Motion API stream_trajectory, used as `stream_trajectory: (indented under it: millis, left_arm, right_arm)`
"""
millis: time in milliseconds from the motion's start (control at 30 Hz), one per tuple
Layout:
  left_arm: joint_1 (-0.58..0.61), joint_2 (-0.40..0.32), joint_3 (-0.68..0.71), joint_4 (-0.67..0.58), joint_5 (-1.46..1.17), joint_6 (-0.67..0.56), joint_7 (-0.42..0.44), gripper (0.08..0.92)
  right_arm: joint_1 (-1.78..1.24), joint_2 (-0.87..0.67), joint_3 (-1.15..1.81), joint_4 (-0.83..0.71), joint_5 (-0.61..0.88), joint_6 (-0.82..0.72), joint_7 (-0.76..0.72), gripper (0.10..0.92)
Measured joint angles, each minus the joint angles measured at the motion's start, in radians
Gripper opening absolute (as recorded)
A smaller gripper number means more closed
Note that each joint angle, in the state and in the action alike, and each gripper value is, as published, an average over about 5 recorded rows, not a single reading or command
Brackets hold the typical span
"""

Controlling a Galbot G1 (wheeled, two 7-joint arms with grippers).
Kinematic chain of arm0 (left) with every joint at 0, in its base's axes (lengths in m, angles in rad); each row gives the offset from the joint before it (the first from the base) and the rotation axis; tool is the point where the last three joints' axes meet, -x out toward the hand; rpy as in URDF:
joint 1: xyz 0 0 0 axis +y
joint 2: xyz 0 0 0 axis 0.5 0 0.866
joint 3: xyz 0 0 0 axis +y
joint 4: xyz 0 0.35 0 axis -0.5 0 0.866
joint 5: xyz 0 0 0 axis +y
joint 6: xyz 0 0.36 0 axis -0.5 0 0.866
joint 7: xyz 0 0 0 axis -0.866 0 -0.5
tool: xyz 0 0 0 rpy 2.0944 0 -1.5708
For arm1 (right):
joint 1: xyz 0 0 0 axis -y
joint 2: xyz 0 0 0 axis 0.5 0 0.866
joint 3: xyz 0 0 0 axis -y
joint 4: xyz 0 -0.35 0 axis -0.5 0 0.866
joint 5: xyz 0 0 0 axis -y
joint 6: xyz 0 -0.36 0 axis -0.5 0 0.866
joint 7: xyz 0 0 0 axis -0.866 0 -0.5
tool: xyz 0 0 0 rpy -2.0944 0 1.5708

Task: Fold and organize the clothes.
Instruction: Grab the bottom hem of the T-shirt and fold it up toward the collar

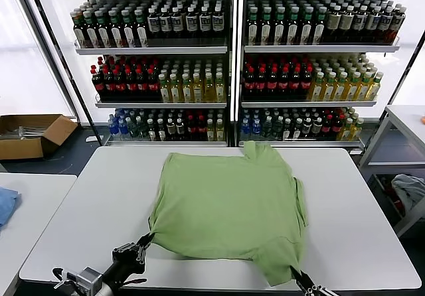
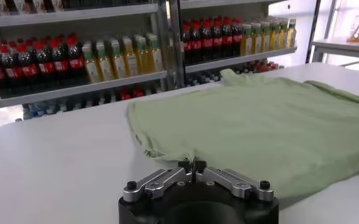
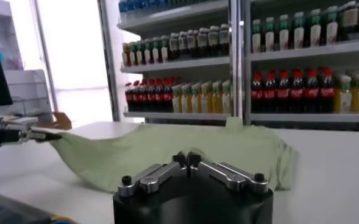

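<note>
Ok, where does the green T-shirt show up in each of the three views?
Head view: green T-shirt spread over the middle of the white table.
Left wrist view: beyond the left gripper, filling the right half.
Right wrist view: across the middle, behind the right gripper.
Shared landmark: the bottle shelves behind it.

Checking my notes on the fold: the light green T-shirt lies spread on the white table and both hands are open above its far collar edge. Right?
Not quite. The hands sit at the near side edge, not the collar: the left hand at one near corner of the T-shirt, the right hand at the other, as the head view shows. Both wrist views show the fingers closed, not open. The shirt does lie on the white table.
</note>
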Motion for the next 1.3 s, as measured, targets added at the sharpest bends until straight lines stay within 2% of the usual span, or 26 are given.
stream_trajectory:
  millis: [400,800,967,1300]
  left_arm:
    - [-0.196,0.024,0.023,0.13,-0.127,0.035,-0.013,0.084]
    - [-0.421,0.015,0.086,0.343,-0.165,0.045,-0.022,0.084]
    - [-0.492,0.003,0.113,0.431,-0.153,0.052,-0.023,0.125]
    - [-0.52,0.017,0.102,0.489,-0.114,0.055,-0.043,0.41]
  right_arm:
    - [0.331,-0.056,-0.082,-0.139,0.044,-0.092,0.111,0.106]
    - [0.661,-0.114,-0.222,-0.377,0.045,-0.164,0.193,0.112]
    - [0.765,-0.118,-0.284,-0.46,0.02,-0.214,0.224,0.224]
    - [0.777,-0.137,-0.293,-0.449,-0.051,-0.332,0.301,0.509]
